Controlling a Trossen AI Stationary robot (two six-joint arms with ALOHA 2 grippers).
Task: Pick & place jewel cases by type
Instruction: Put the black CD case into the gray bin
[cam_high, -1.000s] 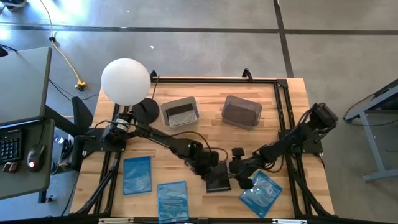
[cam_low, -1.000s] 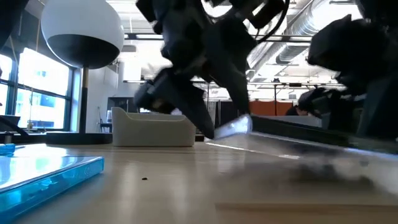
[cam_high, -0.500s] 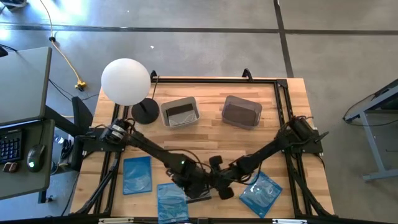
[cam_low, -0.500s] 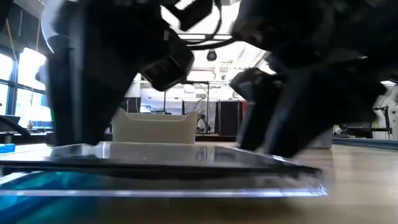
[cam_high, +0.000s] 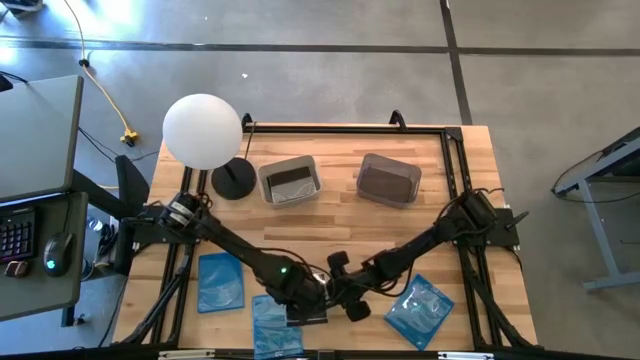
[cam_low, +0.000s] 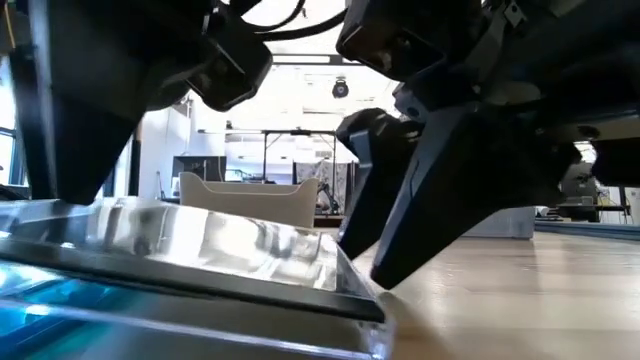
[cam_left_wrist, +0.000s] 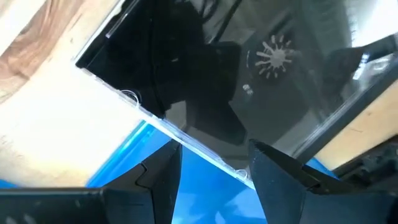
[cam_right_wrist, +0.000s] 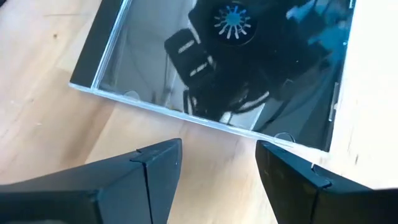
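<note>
High view, lower centre: the square black jewel case (cam_high: 308, 312) lay flat, overlapping the translucent blue plastic case (cam_high: 275, 325), apparently mid-placement. The left gripper (cam_high: 306, 297) and right gripper (cam_high: 345, 296) flanked it, fingers spread, neither gripping it; sorting looked unfinished.

I see a black jewel case (cam_right_wrist: 230, 68) with a clear glossy lid and a blue-white starburst hub print — it mirrors dark shapes. Three translucent blue cases sit on the pale striped wood table (cam_high: 440, 165): one (cam_high: 220, 281) far left, one (cam_high: 274, 325) partly under the black case, one (cam_high: 419, 311) to the right. The lamp (cam_high: 203, 130) has a white globe on a black base. The left tub (cam_high: 289, 180) looks grey-white, the right tub (cam_high: 388, 180) smoky grey — both hold dark contents.
</note>
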